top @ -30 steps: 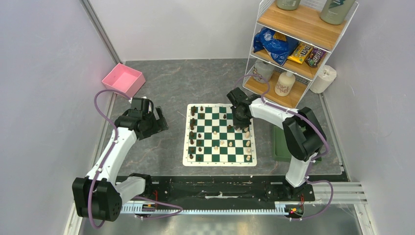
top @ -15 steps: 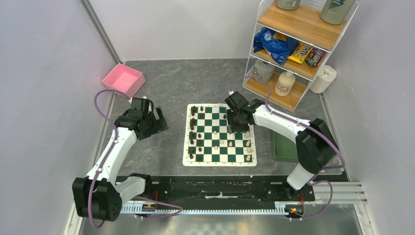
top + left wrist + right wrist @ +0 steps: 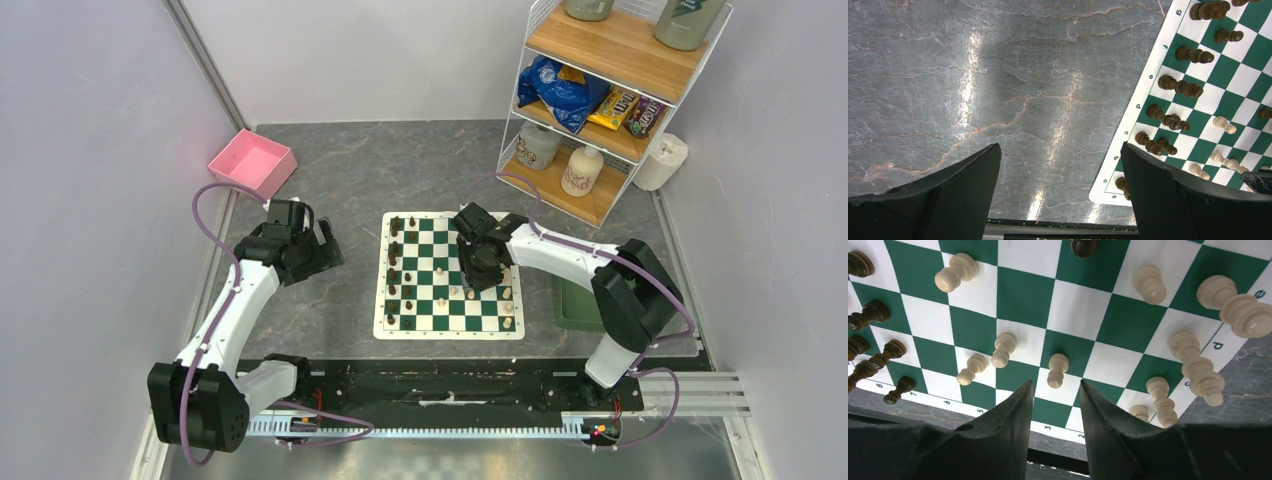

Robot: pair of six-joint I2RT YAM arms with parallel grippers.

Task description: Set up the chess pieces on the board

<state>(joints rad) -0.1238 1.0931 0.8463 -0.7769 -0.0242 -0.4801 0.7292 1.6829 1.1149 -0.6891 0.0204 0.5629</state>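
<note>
The board (image 3: 445,333) lies flat in the middle of the table. Dark chess pieces (image 3: 395,265) stand along its left columns, and pale chess pieces (image 3: 506,295) are spread over its right half. My right gripper (image 3: 482,272) hovers over the board's right-centre, open, with nothing between its fingers. In the right wrist view a pale pawn (image 3: 1057,371) stands just beyond that gripper (image 3: 1055,390), apart from it, on the board (image 3: 1023,290). My left gripper (image 3: 1060,155) is wide open and empty over bare table left of the board (image 3: 1143,100), also the left gripper (image 3: 325,250) from above.
A pink bin (image 3: 252,162) sits at the far left. A wire shelf (image 3: 610,100) with snacks and jars stands at the far right, a paper roll (image 3: 662,160) beside it. A plain green tray (image 3: 575,295) lies right of the board, partly under the right arm.
My right gripper has moved from the board's far right part leftward and nearer, over the right-centre squares. The left arm has not moved.
</note>
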